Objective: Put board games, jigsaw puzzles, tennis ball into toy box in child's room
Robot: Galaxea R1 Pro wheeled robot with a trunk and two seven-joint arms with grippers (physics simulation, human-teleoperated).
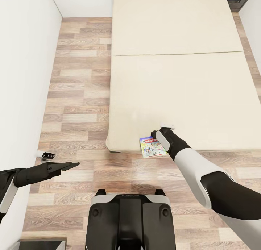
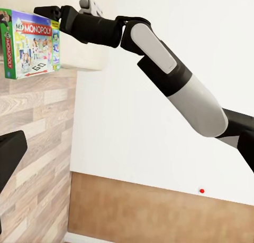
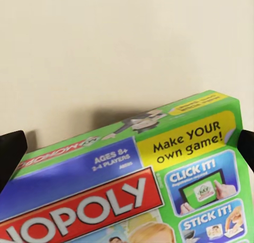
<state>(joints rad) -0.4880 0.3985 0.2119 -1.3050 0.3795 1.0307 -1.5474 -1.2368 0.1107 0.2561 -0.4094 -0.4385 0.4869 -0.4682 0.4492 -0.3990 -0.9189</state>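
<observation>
- Wood-plank floor point(image 1: 78, 98) runs between a white wall point(image 1: 25, 79) and a cream bed point(image 1: 181, 79) in the head view, with the robot's dark base point(image 1: 130, 221) at the bottom edge.
- On that view the Monopoly board game point(image 1: 152, 146) sits at the bed's near edge, part of it over the floor, with the right gripper point(image 1: 157, 136) at its far end.
- From the left wrist view the same box point(image 2: 30, 42) appears side-on and resting on the bed's edge, its "My Monopoly" lid readable, with the right gripper open at one end.
- Close up, the right wrist view gives the lid print, "Make YOUR own game!", and a dark fingertip point(image 3: 11, 150) at each side of the box point(image 3: 159, 179), so this claw is open around the game.
- Right arm reaches forward and inward, elbow bent, wrist turned down.
- Left arm is held low and out to the side over the floor; the left gripper point(image 1: 67, 166) points inward, its fingers wide open with nothing in them.
</observation>
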